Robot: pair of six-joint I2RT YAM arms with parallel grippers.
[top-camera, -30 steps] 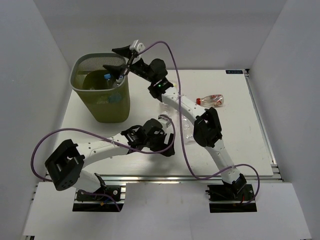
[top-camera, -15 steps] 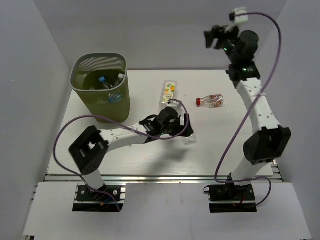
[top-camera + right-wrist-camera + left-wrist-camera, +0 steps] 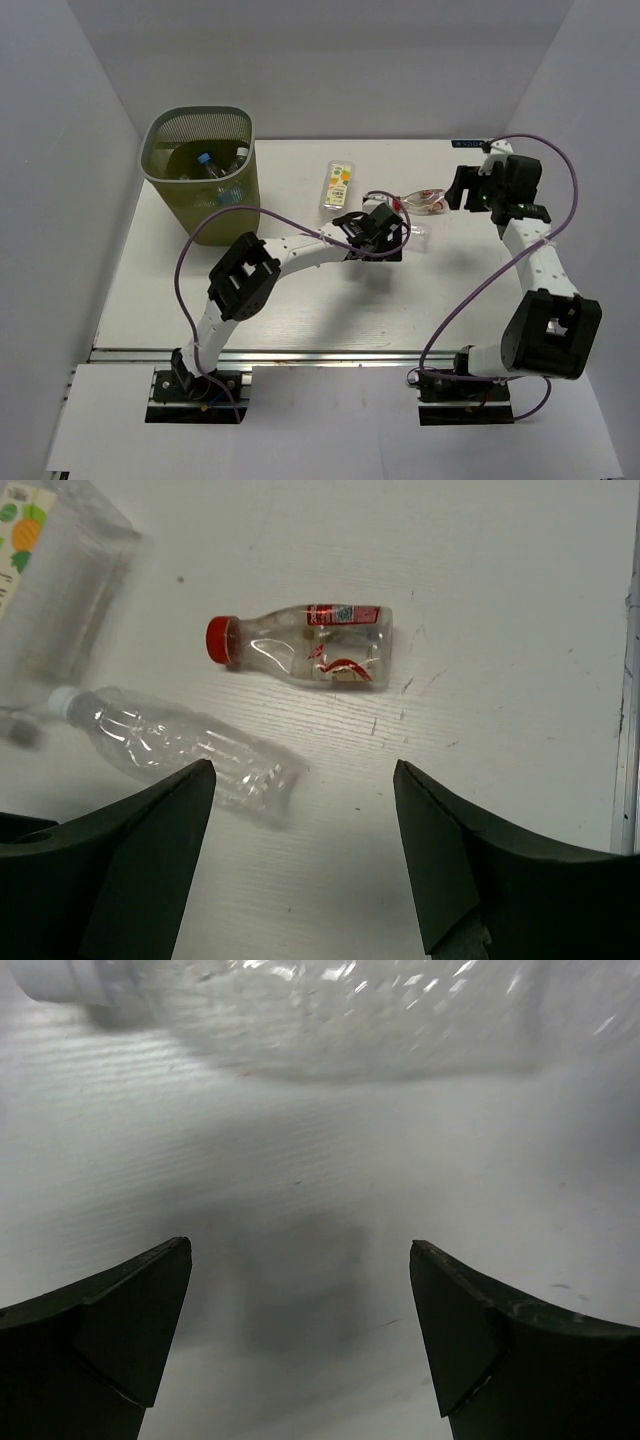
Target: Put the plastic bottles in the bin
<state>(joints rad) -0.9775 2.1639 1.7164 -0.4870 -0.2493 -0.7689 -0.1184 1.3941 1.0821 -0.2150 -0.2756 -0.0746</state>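
Our left gripper (image 3: 300,1248) and right gripper (image 3: 302,765) gape empty by loose bottles (image 3: 310,645) right of the bin (image 3: 200,200); others lie inside it. Closing off-centre, we may roll the clear bottle (image 3: 180,745) away

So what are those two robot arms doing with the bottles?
They are filling the green mesh bin with plastic bottles; a few are in already. Three lie on the table. The left pincer is open next to the clear white-capped bottle; the right pincer is open near the red-capped bottle. Neither holds anything. The orange-and-green-labelled bottle lies untouched.
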